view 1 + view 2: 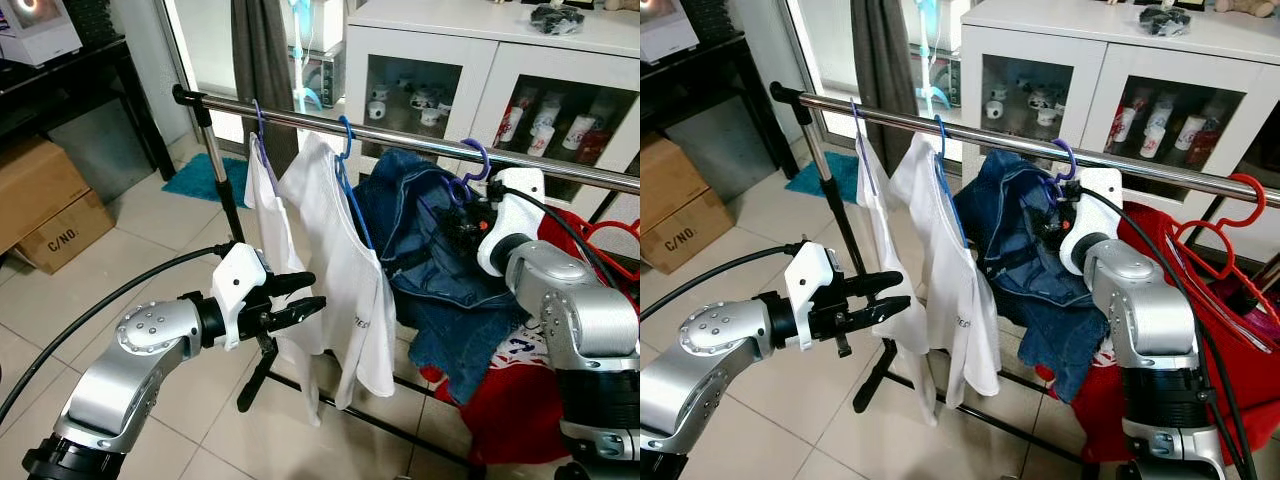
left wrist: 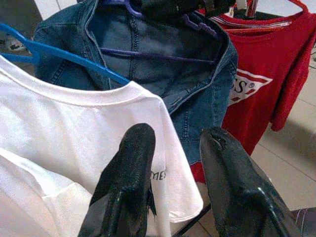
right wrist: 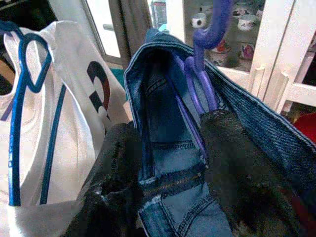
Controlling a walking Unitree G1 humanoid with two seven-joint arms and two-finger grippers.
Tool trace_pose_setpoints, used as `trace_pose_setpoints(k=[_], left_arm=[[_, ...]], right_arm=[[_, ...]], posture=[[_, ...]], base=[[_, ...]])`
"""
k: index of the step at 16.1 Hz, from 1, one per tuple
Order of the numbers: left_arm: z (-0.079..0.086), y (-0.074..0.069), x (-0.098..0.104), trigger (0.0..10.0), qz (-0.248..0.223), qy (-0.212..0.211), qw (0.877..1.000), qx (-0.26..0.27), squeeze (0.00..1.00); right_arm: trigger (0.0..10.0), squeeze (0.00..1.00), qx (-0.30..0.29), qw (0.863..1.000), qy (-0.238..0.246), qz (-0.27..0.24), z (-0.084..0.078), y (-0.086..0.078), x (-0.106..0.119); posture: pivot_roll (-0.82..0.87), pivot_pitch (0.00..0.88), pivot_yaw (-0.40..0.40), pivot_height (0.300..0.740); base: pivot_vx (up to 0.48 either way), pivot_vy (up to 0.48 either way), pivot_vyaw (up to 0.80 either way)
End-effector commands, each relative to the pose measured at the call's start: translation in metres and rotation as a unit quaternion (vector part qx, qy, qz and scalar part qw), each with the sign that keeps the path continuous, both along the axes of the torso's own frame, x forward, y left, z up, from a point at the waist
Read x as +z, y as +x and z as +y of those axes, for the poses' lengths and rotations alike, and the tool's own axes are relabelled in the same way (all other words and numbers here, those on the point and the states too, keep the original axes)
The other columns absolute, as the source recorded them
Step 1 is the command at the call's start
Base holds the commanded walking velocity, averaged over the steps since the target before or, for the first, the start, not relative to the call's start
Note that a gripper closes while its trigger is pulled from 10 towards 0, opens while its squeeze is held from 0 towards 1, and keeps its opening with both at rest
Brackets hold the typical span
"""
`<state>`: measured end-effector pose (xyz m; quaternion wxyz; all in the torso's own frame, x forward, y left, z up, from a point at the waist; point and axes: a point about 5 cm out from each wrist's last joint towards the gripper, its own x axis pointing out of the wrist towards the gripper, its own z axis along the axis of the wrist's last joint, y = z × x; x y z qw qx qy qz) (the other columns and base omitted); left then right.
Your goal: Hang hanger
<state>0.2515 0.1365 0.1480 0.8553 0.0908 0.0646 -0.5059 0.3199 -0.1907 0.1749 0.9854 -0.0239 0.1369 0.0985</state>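
Landmark: chrome rail (image 1: pixel 400 135), running level across the room. Denim jacket (image 1: pixel 430 240) hangs under it mid-span, between white tee (image 1: pixel 340 270) and red shirt (image 1: pixel 1200 300). Right gripper (image 3: pixel 170 163) sits just below the rail, fingers either side of the jacket collar and purple hanger (image 3: pixel 200 84) neck; not clamped on it. Hook (image 1: pixel 477 155) is at the rail, curling over; can't tell if fully seated. Hook points straight up from the gripper. Left gripper (image 1: pixel 300 300) well below the rail, parted, holding nothing, farther off.
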Motion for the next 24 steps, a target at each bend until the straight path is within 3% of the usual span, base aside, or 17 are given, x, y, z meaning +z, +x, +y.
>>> trace_pose_setpoints(k=[1, 9, 16, 17, 18, 19, 24], left_arm=[[-0.001, -0.001, 0.000, 10.0, -0.001, 0.005, 1.000, -0.005, 0.00], [0.001, 0.000, 0.000, 10.0, -0.004, 0.007, 1.000, 0.003, 0.00], [0.000, 0.004, 0.002, 10.0, -0.010, 0.006, 1.000, 0.007, 0.00], [0.000, 0.005, 0.002, 10.0, -0.010, 0.006, 1.000, 0.005, 0.00], [-0.001, 0.005, 0.002, 10.0, -0.010, 0.006, 1.000, 0.004, 0.00], [-0.001, 0.005, 0.002, 10.0, -0.010, 0.006, 1.000, 0.003, 0.00], [-0.002, 0.003, 0.001, 10.0, -0.009, 0.005, 1.000, 0.002, 0.00]], right_arm=[[0.0, 0.00, -0.001, 1.000, 0.008, 0.006, 0.000, 0.001, -0.002], [0.0, 0.00, -0.010, 1.000, 0.019, 0.002, 0.000, 0.000, -0.001], [0.0, 0.00, -0.014, 0.999, -0.017, -0.041, 0.003, -0.004, 0.006], [10.0, 0.00, -0.007, 0.999, -0.025, -0.042, 0.006, -0.006, 0.007], [10.0, 0.00, -0.003, 0.999, -0.027, -0.043, 0.007, -0.008, 0.007], [10.0, 1.00, -0.005, 0.999, -0.027, -0.044, 0.007, -0.009, 0.008], [10.0, 1.00, -0.003, 0.998, -0.027, -0.052, -0.005, -0.022, 0.019]], posture=[[-0.05, 0.001, 0.055, 0.740], [-0.05, 0.008, 0.049, 0.740], [-0.04, 0.015, 0.056, 0.740], [-0.04, 0.015, 0.056, 0.740], [-0.05, 0.016, 0.061, 0.740], [-0.05, 0.015, 0.062, 0.740], [-0.05, 0.018, 0.059, 0.740]], base=[[0.000, 0.000, 0.00], [0.000, 0.000, 0.00], [0.000, 0.000, 0.00], [0.000, 0.000, 0.00], [0.000, 0.000, 0.00], [0.000, 0.000, 0.00], [0.000, 0.000, 0.00]])
